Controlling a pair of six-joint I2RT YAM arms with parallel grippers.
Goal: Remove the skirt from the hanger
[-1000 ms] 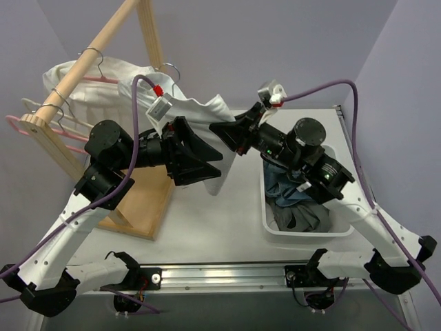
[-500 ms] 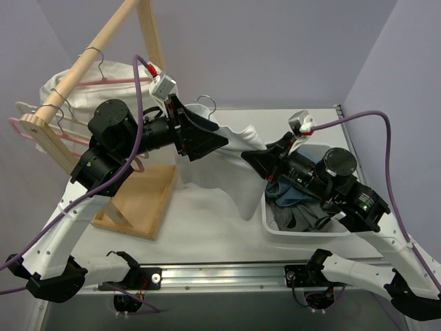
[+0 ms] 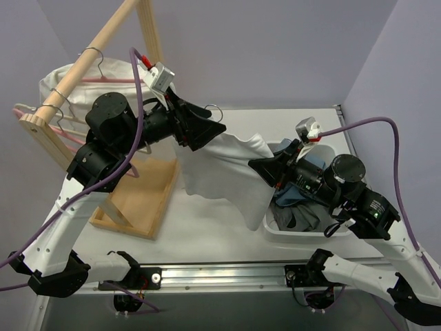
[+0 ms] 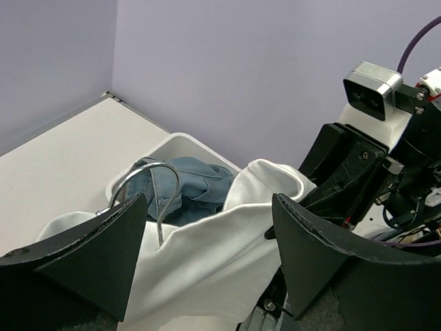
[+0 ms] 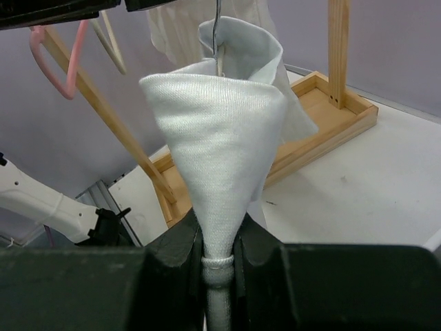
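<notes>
Arms meet above the surface. The left gripper (image 3: 215,118) is held high, jaws wide, with a wire hook (image 4: 148,186) loose between them. The right gripper (image 5: 220,241) pinches a white skirt (image 3: 220,169) tight. The dark grey skirt (image 3: 303,219) lies in the white bin (image 3: 289,234) under denim (image 4: 182,187). The pink hanger (image 3: 103,81) hangs on the wooden rail (image 3: 89,58).

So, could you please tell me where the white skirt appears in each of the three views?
Top external: the white skirt spans the middle, between the two arms.
Left wrist: the skirt fills the lower centre, framed by the open left pincer.
Right wrist: the skirt is at centre, a cone of cloth pinched in the shut right pincer.
Shared landmark: the silver wire hook at the skirt's top, visible in all three.
</notes>
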